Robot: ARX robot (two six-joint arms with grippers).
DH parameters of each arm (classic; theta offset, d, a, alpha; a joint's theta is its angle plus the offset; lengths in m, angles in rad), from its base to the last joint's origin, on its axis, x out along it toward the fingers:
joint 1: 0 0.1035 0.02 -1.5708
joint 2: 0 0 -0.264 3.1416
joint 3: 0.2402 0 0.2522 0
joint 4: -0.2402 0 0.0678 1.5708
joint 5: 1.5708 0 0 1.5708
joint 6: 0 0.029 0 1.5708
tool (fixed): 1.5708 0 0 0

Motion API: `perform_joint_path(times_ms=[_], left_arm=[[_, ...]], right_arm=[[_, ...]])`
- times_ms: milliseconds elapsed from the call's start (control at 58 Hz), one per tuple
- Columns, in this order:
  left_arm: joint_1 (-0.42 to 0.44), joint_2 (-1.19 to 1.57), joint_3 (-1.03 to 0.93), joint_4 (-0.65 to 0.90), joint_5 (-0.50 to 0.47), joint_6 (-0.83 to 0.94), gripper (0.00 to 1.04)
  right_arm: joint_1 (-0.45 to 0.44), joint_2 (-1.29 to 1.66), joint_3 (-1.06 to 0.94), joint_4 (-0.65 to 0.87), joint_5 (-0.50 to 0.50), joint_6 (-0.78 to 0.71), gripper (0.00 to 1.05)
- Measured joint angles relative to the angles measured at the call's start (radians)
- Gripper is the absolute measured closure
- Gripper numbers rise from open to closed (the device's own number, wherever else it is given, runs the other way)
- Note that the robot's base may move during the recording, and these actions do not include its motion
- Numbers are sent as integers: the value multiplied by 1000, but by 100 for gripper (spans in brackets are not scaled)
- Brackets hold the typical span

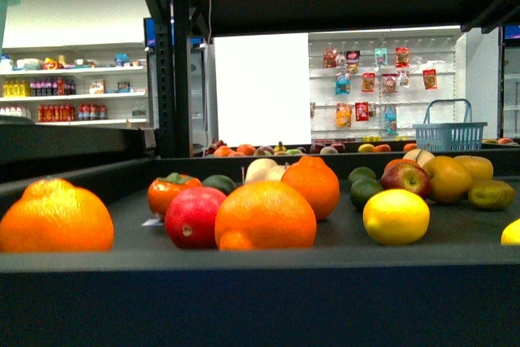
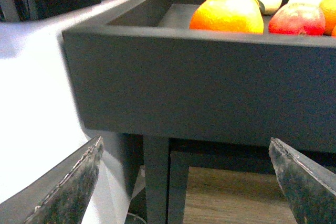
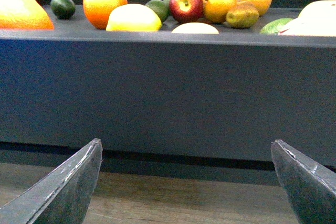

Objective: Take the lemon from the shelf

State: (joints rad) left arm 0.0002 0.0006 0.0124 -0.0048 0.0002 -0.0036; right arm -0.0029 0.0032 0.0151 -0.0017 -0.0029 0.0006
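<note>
Front view: your lemon [image 1: 396,216] lies ungrasped on the shelf [image 1: 260,259], near the front, right of the big orange [image 1: 265,216]; no arm shows. Left wrist view: the left end effector [image 2: 185,145] is released, spread wide, below the shelf's front wall. Right wrist view: the right end effector [image 3: 186,144] is also released and low, so the whole pick is left.

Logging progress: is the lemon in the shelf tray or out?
In. The lemon lies on the shelf tray beside other fruit, nothing gripping it.
</note>
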Motion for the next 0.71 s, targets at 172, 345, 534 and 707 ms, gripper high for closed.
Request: perform_joint_path(times_ms=[172, 345, 534, 707], left_arm=[[0, 0, 0, 0, 0, 0, 8], [0, 0, 0, 0, 0, 0, 8], [0, 0, 0, 0, 0, 0, 8], [0, 0, 0, 0, 0, 0, 8]], right_arm=[[0, 0, 0, 0, -1, 0, 7], [0, 0, 0, 0, 0, -1, 7], [0, 0, 0, 0, 0, 0, 7], [0, 0, 0, 0, 0, 0, 7]])
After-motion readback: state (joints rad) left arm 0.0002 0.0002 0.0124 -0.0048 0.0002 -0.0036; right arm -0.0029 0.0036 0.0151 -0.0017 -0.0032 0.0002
